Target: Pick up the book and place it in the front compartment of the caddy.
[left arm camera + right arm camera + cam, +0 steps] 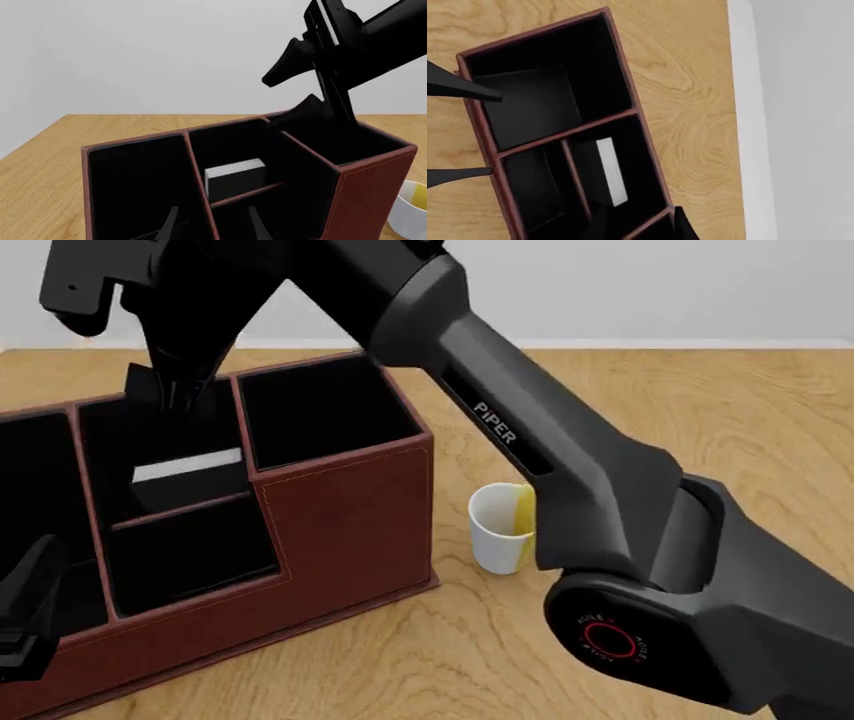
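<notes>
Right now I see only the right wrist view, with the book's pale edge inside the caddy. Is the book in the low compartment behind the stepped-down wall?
Observer: No. The front view shows the book standing in the middle compartment just behind that low one, beyond the low divider of the caddy.
Operator: Is there something beside the caddy that I cannot see?
Observer: Yes. A white-and-yellow mug stands on the table to the caddy's right, apart from it.
Operator: And where is the left gripper?
Observer: The left gripper is low at the caddy's near left side, with its jaws open.
</notes>
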You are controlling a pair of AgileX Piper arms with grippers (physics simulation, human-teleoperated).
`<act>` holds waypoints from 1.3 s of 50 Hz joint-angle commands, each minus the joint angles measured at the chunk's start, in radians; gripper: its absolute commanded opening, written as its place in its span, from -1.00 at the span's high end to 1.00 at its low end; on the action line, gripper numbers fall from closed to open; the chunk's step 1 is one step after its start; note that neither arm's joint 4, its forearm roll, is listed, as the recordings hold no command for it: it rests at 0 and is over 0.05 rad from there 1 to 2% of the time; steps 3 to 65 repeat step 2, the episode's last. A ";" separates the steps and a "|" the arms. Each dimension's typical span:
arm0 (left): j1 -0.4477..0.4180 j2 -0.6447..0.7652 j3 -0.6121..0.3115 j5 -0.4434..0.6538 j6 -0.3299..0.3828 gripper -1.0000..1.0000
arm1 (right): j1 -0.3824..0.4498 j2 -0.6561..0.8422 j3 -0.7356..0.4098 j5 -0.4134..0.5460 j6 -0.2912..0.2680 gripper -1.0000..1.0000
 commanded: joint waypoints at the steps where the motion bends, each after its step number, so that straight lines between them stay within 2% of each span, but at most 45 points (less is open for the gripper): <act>1: -0.002 0.000 0.000 0.000 -0.001 -1.00 | 0.014 -0.067 0.027 0.013 -0.028 -1.00; 65: -0.002 0.000 0.000 0.000 -0.001 -1.00 | 0.014 -0.067 0.028 0.013 -0.028 -1.00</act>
